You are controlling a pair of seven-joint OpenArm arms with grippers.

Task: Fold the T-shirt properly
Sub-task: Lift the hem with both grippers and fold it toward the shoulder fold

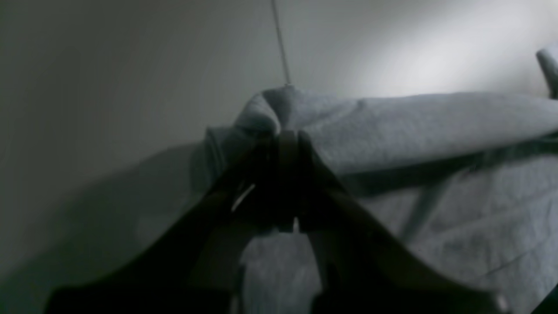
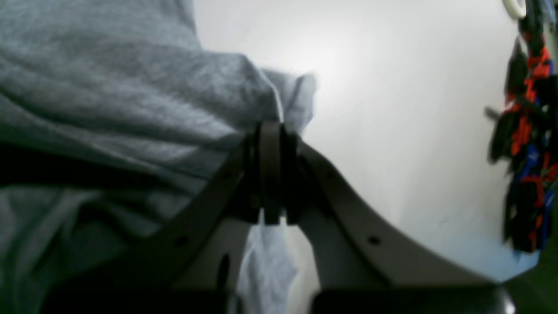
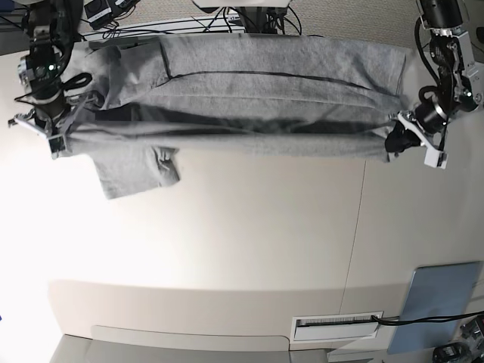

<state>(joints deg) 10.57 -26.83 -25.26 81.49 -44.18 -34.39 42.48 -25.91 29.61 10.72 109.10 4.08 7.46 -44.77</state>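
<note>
My left end effector & right end effector each pinched a T-shirt edge; shirt stretched 9-to-3 o'clock across desk, both arms equally near, body at 12.

A broad white table is filling the base view, a thin seam running down its right part — bright light is pooling on its left. Dark cables are trailing along the far edge. A grey-blue panel is lying at the near right corner, beside a white slotted strip.
</note>
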